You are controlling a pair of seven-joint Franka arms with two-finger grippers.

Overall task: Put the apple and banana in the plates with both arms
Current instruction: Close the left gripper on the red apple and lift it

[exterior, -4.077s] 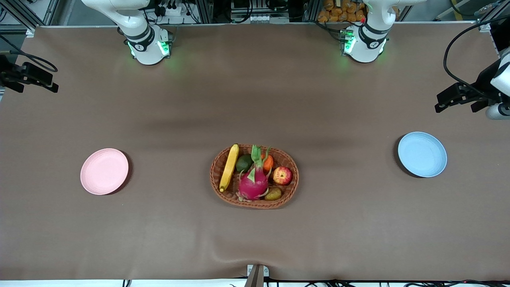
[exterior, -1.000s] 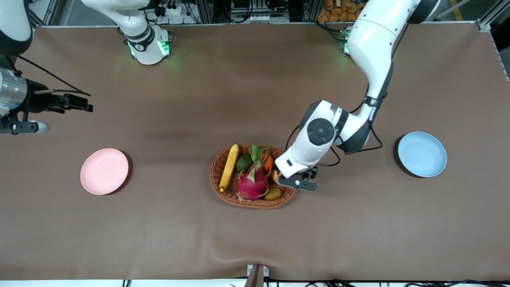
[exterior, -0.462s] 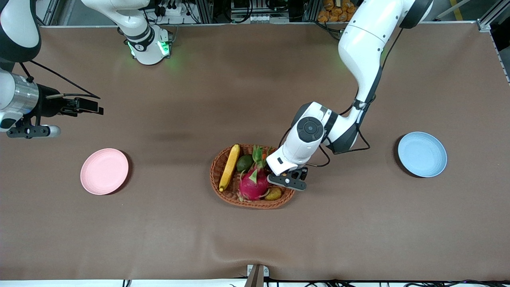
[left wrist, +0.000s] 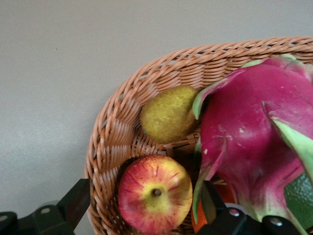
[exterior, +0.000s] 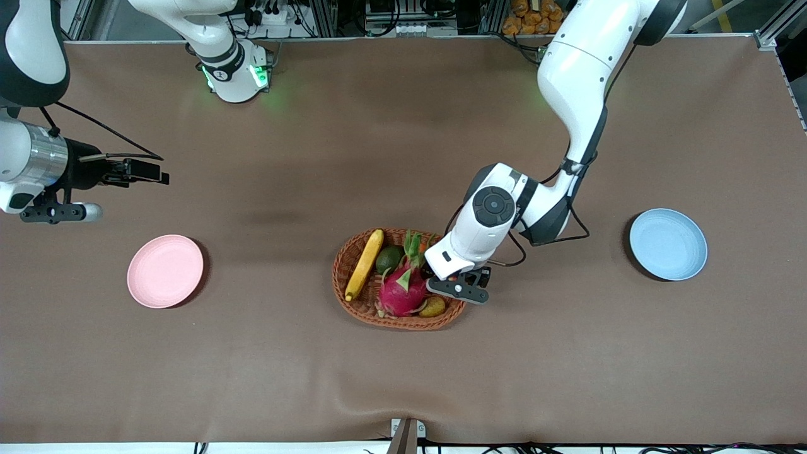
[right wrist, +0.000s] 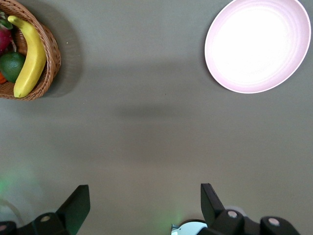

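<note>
Since half a second ago, the left arm (exterior: 570, 94) has barely shifted over the wicker basket (exterior: 353, 301), and the basket has stayed where it was. The right arm (exterior: 25, 161) has eased a little toward the middle of the table (exterior: 403, 372).

The left gripper (left wrist: 142, 208) hangs low over the basket's end nearest the left arm, its fingers (left wrist: 76, 200) spread wide, with the apple (left wrist: 155, 193) directly below and between them, not yet touched. The right gripper (right wrist: 142, 208) hovers over bare table near the pink plate (exterior: 165, 271), fingers spread apart, holding nothing.

The basket holds the dragon fruit (exterior: 401, 291) just beside the left gripper, the banana along the rim well away from it, a green avocado (exterior: 388, 258), a small yellow-green fruit (left wrist: 168, 113) touching the rim beside the apple, and an orange fruit mostly hidden. The pink plate and the blue plate (exterior: 668, 244) both lie empty.
</note>
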